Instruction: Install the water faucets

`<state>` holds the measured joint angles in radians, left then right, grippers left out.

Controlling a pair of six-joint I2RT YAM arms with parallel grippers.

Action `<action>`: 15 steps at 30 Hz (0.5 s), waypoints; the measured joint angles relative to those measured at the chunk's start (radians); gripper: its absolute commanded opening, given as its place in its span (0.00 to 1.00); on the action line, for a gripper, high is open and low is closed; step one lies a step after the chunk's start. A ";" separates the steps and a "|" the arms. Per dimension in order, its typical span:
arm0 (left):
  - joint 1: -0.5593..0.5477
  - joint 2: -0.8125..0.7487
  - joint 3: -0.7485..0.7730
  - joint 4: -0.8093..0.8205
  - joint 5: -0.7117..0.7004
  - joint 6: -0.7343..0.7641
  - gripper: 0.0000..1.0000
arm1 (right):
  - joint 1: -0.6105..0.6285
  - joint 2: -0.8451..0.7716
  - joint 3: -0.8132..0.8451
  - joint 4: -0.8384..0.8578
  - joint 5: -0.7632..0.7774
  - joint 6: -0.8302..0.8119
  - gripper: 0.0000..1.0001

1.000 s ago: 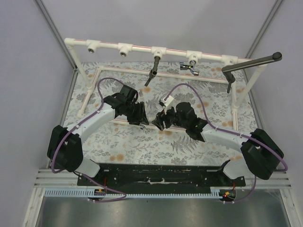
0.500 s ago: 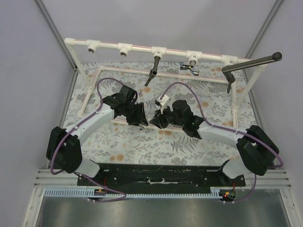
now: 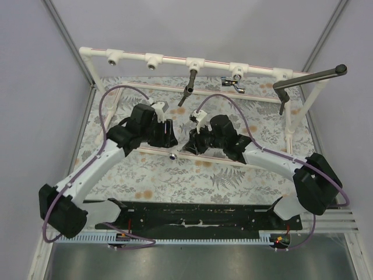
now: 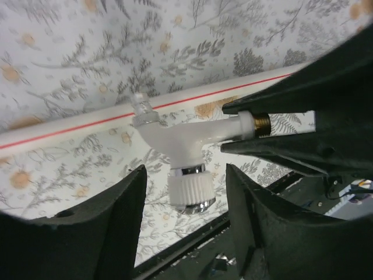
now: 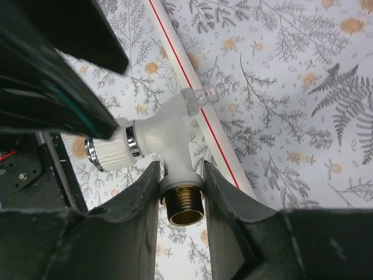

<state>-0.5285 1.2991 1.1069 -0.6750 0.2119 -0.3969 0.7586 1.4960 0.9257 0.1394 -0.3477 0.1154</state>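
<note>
Noted floral-cloth table [image 3: 175,181], near edge hidden at 6 o'clock behind black base plate [image 3: 192,213]. Saw white pipe frame [image 3: 175,60] across 12 o'clock, with chrome faucet [image 3: 234,81] hanging off it near 1 o'clock; joint too small to judge. Logged left arm [image 3: 93,169] and right arm [image 3: 274,160] meeting just above centre, blocking the top view of the handover spot. Found right gripper [image 5: 180,169] clenched on white plastic faucet [image 5: 169,131], gripping the neck just above brass thread [image 5: 185,209] at 6 o'clock. Spotted knob [image 5: 108,153] at 9 o'clock, partly covered by a dark finger. Found left gripper [image 4: 185,174] released, flanking knob at 3 and 9 o'clock with gaps both sides. Saw faucet crossing low pipe [image 4: 70,131]; couldn't tell whether touching.
</note>
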 measured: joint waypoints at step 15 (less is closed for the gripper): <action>-0.002 -0.736 -0.686 0.726 -0.052 0.650 0.92 | -0.158 -0.173 -0.016 -0.082 -0.165 0.282 0.00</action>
<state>-0.5301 0.5629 0.4210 0.0509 0.1596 0.2535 0.6006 1.3231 0.9096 0.0570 -0.5129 0.3973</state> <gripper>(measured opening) 0.912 0.385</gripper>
